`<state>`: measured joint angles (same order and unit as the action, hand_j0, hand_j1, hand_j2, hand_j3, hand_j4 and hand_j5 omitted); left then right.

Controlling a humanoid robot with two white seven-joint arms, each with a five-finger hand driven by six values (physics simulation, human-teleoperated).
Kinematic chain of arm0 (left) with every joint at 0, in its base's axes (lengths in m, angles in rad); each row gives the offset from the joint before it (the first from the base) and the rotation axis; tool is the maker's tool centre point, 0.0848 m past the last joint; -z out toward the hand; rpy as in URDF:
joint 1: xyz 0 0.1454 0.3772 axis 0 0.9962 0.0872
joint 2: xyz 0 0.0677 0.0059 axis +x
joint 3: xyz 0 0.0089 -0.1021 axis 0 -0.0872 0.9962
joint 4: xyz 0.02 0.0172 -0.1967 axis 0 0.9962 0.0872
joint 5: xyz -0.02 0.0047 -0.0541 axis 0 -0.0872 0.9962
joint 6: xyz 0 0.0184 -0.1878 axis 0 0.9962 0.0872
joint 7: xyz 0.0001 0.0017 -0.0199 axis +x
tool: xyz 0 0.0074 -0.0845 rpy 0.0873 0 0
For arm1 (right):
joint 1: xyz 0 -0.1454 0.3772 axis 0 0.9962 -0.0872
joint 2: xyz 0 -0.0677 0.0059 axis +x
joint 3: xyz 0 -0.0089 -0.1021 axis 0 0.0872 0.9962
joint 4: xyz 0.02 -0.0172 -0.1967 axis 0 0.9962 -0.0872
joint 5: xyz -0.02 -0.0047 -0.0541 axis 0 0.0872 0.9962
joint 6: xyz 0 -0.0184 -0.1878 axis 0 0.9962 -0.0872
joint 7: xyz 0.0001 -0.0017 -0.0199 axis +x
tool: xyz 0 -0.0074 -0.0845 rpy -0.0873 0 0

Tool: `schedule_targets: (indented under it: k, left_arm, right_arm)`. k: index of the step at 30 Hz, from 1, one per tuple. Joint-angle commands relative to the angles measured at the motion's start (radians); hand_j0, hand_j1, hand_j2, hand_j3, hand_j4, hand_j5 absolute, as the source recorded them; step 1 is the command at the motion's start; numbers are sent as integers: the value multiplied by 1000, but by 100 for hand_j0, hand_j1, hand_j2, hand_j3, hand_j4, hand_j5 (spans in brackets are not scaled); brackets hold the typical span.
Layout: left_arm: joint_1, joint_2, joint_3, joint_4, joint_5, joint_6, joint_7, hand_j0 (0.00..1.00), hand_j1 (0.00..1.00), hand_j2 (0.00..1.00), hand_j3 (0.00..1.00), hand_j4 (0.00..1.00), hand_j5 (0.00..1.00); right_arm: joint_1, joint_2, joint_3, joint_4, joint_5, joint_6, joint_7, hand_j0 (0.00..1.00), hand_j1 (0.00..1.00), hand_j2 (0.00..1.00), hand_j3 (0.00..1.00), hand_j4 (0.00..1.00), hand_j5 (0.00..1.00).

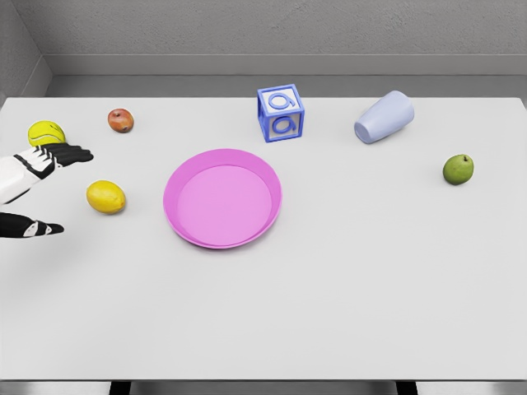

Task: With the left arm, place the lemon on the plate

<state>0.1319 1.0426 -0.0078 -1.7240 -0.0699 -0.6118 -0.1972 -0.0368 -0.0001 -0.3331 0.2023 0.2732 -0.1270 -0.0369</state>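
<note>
A yellow lemon (106,197) lies on the white table, left of the pink plate (183,220) and a short gap from its rim. My left hand (54,188) comes in from the left edge with its black fingers (69,153) spread wide and its thumb low, holding nothing. The lemon sits just right of the hand, between the fingers and the thumb, with no contact. The right arm does not show.
A yellow-green tennis ball (46,132) lies just behind the left hand's fingers. A red apple (120,120) sits at the back left, a blue letter block (281,113) behind the plate, a lavender cup (384,117) on its side, a green apple (458,169) right.
</note>
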Motion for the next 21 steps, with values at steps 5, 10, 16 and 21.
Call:
schedule_targets:
  k: [5, 10, 16, 21]
  left_arm:
    - [-2, 1, 19, 11, -7, 1, -91, 100, 100, 100, 100, 100, 100]
    - [-15, 13, 46, 170, -25, 1, -255, 100, 100, 100, 100, 100, 100]
    - [-5, 88, 29, 181, -27, 1, -263, 100, 100, 100, 100, 100, 100]
    - [-81, 66, -14, 179, -128, 1, -263, 100, 100, 100, 100, 100, 100]
  right_arm:
    - [0, 0, 0, 0, 0, 1, -6, 100, 100, 100, 100, 100, 100]
    - [0, 0, 2, 0, 0, 1, -6, 100, 100, 100, 100, 100, 100]
    - [0, 0, 2, 0, 0, 1, -6, 100, 100, 100, 100, 100, 100]
    - [0, 0, 2, 0, 0, 1, -6, 100, 100, 100, 100, 100, 100]
